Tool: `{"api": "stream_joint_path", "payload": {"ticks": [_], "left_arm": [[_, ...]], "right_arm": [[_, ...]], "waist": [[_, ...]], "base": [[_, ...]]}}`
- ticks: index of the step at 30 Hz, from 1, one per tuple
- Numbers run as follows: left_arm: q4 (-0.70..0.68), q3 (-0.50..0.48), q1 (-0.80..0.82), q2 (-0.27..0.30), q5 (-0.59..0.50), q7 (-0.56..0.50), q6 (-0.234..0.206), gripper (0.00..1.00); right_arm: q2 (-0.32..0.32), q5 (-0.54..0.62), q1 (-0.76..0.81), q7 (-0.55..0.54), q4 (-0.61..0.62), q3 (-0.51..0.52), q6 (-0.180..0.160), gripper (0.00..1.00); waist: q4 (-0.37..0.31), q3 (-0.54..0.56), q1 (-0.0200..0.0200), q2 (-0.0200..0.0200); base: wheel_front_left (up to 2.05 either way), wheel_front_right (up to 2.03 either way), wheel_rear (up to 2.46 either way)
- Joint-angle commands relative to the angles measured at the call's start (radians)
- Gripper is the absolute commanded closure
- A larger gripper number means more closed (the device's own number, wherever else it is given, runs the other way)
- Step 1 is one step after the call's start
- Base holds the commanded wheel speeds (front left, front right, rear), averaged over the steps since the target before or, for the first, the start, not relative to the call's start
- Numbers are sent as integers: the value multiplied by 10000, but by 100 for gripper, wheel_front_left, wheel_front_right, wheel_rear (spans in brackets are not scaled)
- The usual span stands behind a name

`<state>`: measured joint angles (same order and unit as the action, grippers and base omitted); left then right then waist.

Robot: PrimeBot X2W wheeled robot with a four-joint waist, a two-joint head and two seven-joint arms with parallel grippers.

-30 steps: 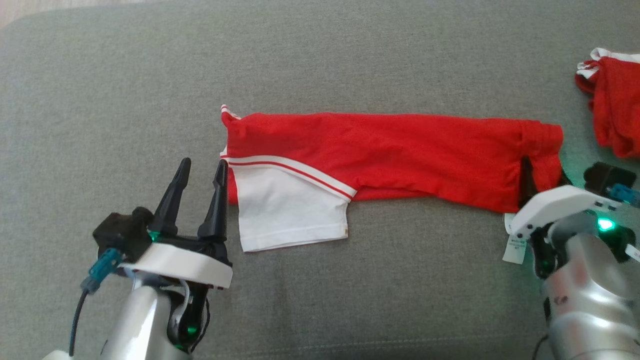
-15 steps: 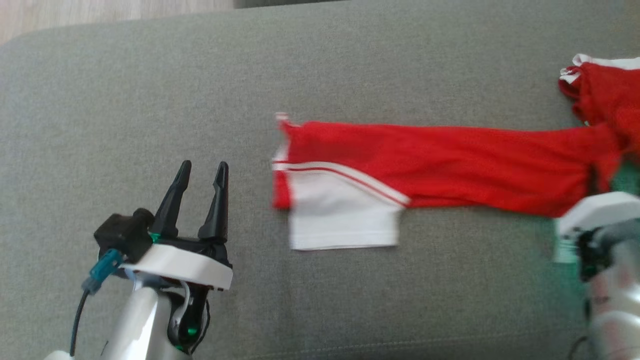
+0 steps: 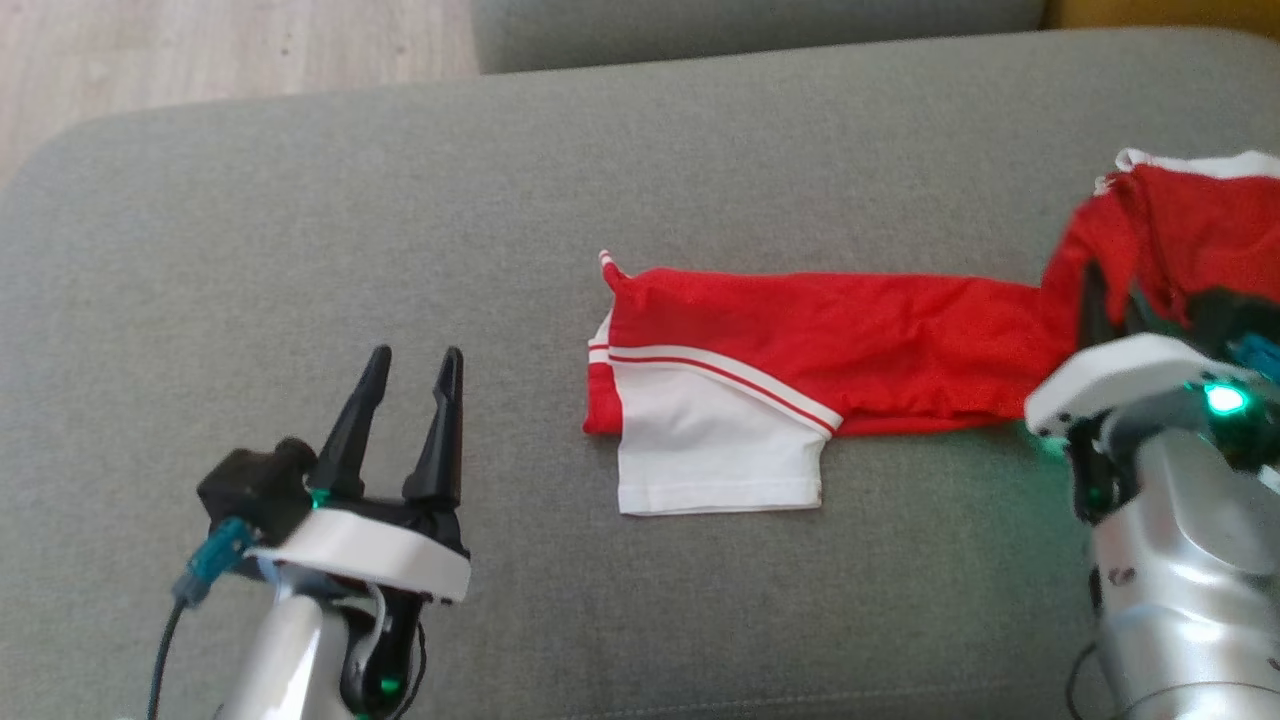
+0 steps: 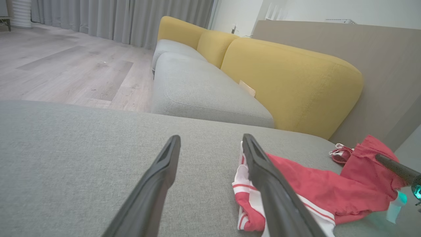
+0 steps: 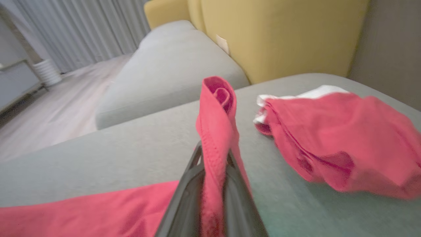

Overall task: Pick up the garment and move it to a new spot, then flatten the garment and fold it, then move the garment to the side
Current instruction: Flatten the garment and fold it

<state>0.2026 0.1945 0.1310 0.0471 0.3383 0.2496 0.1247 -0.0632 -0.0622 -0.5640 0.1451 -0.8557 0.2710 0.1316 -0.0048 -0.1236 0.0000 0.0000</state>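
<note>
Stretching sideways across the grey cushion (image 3: 300, 230), the folded red garment (image 3: 850, 335) runs lengthwise from your right gripper (image 5: 213, 154) toward your left gripper (image 3: 416, 352), its white sleeve (image 3: 715, 455) nearest the left. Your right gripper is clamped on the red end, holding a fold upright between its fingers. Your left gripper points forward, fingers spread and empty, apart from the sleeve. A crumpled red-and-white garment (image 3: 1210, 225) lies just beyond the right fingers.

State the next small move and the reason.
Probably carry the right tool leftward, laying its held end over the white end to halve the garment: it is shut on the raised end, the rest lies flat, and the left tool is open, apart.
</note>
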Motion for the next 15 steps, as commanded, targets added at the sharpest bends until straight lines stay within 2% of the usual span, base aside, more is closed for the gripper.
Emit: {"api": "stream_joint_path", "payload": {"ticks": [1,8,13,15], "left_arm": [[-277,-235,104,32,56,122,59,0],[-285,-140,-79,32,157,122,59,0],[-247,-15,-165,32,190,122,59,0],[-234,26,-168,32,197,122,59,0]], "right_arm": [[110,-373,-308,-91,589,-673,-9,100],[126,-3941,333,-786,2075,-4317,-9,100],[128,-5449,590,-746,2569,-6136,-9,100],[128,-5684,589,-665,2534,-6408,-9,100]], "waist": [[129,151,0,0],[674,406,0,0],[1147,435,0,0],[1255,437,0,0]], "base": [[0,0,0],[0,0,0],[0,0,0],[0,0,0]]}}
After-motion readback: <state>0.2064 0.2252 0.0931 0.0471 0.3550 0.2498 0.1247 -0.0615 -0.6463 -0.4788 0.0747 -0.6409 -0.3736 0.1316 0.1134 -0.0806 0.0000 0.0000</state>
